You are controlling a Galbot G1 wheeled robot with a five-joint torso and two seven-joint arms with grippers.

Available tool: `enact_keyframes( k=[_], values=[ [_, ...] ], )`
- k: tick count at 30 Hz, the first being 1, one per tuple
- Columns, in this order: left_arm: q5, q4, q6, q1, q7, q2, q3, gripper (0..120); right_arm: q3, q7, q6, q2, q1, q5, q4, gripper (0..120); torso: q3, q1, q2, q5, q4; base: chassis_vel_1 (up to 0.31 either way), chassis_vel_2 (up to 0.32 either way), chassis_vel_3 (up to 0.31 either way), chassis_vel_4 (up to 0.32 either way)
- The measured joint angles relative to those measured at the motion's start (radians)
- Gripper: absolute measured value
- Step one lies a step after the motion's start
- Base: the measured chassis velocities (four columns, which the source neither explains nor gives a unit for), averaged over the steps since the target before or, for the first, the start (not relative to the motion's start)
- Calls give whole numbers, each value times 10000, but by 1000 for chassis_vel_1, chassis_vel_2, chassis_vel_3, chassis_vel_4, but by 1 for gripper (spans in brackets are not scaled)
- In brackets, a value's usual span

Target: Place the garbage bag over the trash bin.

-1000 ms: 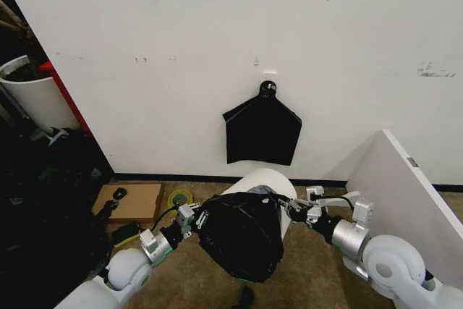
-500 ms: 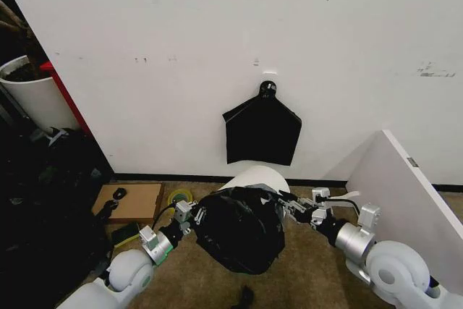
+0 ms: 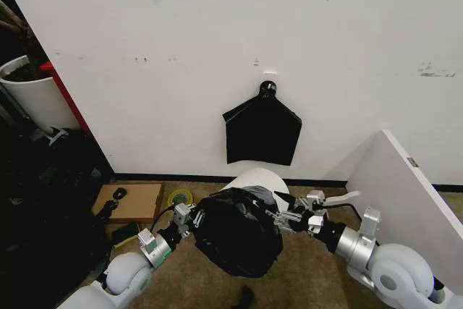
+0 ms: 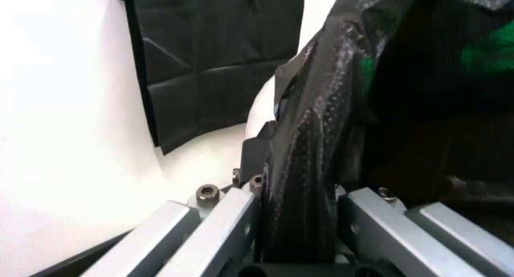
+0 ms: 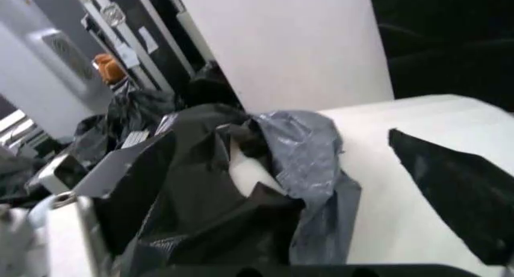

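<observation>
The garbage bag (image 3: 239,235), black and crinkled, hangs between my two grippers in front of the trash bin (image 3: 262,178), hiding most of it. Only the cream-white top of the trash bin shows behind the bag. My left gripper (image 3: 189,216) is shut on the bag's left edge. In the left wrist view the film of the garbage bag (image 4: 309,150) is pinched between the fingers (image 4: 221,220). My right gripper (image 3: 279,219) is open at the bag's right edge. The right wrist view has the bunched garbage bag (image 5: 209,199) close up.
A flat black pentagon bag (image 3: 262,132) hangs on the white wall above the bin. A white tub with a red edge (image 3: 32,95) and dark clutter stand at the left. Cardboard (image 3: 137,200) and a tape roll (image 3: 180,197) lie on the floor. A white board (image 3: 409,193) leans at the right.
My right gripper has moved left and slightly up. The bag has shifted little in front of the bin.
</observation>
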Motion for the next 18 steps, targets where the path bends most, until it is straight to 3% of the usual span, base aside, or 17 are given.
enact_keyframes(
  k=[6, 11, 13, 18],
  values=[
    [-443, -267, 674, 88, -908, -150, 7, 0, 118, 1638, -65, 280, -42, 395, 399, 100, 0, 0, 0, 1, 0, 0, 0, 0, 0],
    [-1971, -1429, 2701, 208, -3305, -529, 37, 0, 186, 3255, -394, 599, -289, -587, 1399, 100, 0, 0, 0, -1, 0, 0, 0, 0, 0],
    [-2168, -1559, 2882, 176, -3590, -586, 68, 0, 137, 3494, -524, 662, -324, -910, 1585, 100, 0, 0, 0, -1, 1, 0, 0, 0, 0],
    [-3296, -2365, 3911, -432, -5908, -1131, 643, 0, -473, 5083, -1645, 1100, -483, -1476, 2697, 88, -1, 0, 0, 0, -2, 0, 0, 0, 0]
  ],
)
